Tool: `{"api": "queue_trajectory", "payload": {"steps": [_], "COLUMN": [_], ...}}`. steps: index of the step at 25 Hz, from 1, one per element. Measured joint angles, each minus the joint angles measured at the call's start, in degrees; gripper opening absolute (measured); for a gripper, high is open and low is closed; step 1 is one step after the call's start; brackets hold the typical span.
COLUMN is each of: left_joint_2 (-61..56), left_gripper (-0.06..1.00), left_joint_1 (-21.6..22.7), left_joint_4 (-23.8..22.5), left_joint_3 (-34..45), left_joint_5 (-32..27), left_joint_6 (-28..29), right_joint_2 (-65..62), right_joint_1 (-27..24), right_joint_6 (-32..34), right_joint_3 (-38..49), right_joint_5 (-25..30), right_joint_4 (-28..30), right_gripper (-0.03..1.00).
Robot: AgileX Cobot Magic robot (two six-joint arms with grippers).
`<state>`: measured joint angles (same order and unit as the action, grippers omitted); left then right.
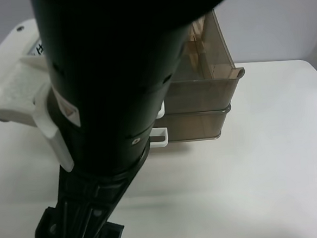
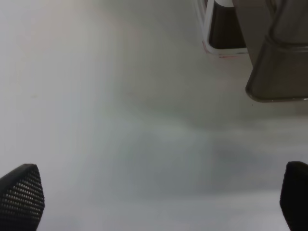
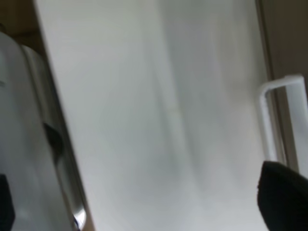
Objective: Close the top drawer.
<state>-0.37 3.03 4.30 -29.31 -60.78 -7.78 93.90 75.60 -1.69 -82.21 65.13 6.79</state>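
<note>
**White bench (image 1: 281,159): translucent smoky-brown plastic top drawer (image 1: 205,91) juts out**

It sits far centre and seems to slide near-to-far. Left claw (image 2: 156,197) gapes wide, well short. Right claw (image 3: 283,199), also wide open, looks nearer a white loop handle (image 3: 269,115).

The top drawer (image 1: 200,91) is a translucent smoky brown, and so is the lower drawer (image 1: 194,126), whose loop handle (image 1: 159,138) is plain white. The table (image 1: 270,160) is matte white (greyer where shadow falls). The arm (image 1: 106,73) filling the high view is glossy black, with a white bracket (image 1: 50,126). The left gripper (image 2: 159,204) has black fingertips (image 2: 21,197), stippled with a fine dot grid.
</note>
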Motion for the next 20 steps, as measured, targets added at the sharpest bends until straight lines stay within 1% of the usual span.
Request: {"api": "queue_trajectory", "payload": {"steps": [5, 14, 19, 20], "left_joint_2": [0.0, 0.0, 0.0, 0.0], "left_gripper": [0.99, 0.99, 0.99, 0.99], "left_joint_1": [0.0, 0.0, 0.0, 0.0], "left_joint_4": [0.0, 0.0, 0.0, 0.0], "left_joint_3": [0.0, 0.0, 0.0, 0.0], "left_joint_5": [0.0, 0.0, 0.0, 0.0], "left_joint_6": [0.0, 0.0, 0.0, 0.0], "right_joint_2": [3.23, 3.41, 3.41, 3.41], "right_joint_1": [-0.4, -6.41, -6.72, -6.72], "right_joint_6": [0.92, 0.92, 0.92, 0.92], "right_joint_3": [0.0, 0.0, 0.0, 0.0], "right_joint_5": [0.86, 0.89, 0.89, 0.47], "right_joint_4": [3.47, 3.73, 5.45, 6.68], "right_gripper": [0.99, 0.99, 0.99, 0.99]}}
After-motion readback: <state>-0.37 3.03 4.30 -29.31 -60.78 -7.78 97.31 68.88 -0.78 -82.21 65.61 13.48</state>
